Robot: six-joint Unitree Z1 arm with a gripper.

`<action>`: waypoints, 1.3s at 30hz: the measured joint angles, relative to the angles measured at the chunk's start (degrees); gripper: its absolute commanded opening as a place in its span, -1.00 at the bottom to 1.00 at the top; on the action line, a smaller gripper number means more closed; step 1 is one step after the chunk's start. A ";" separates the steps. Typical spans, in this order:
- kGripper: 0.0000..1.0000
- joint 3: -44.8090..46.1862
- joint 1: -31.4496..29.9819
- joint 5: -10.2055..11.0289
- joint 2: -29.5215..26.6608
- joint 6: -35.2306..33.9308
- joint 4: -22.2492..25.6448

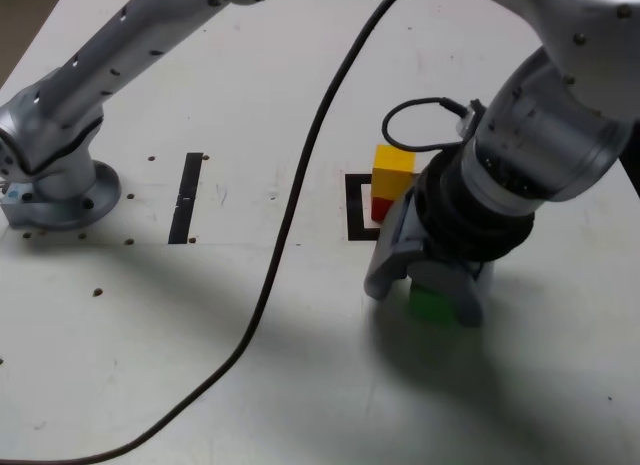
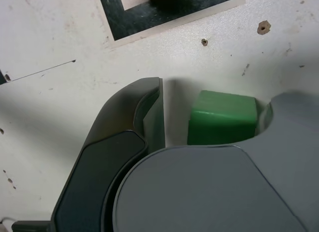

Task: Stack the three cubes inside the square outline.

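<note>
Grey metal gripper (image 2: 212, 115) spread around small green cube (image 2: 222, 117), yellow cube (image 1: 393, 159) on top of red cube (image 1: 380, 207) (a little tower), inside flat black square outline (image 1: 356, 221) on white table (image 1: 300, 365).

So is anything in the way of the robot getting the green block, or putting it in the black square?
Nothing visible blocks the gripper from the green block. But the yellow block and red block are already stacked at the square.
</note>
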 measured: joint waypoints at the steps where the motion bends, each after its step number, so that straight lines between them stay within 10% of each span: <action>1: 0.31 1.01 0.04 -0.07 -0.50 0.08 -1.18; 17: -0.26 4.05 0.21 -0.34 -2.60 0.57 -5.60; 39: -0.30 -0.38 3.86 5.06 -18.86 0.02 5.19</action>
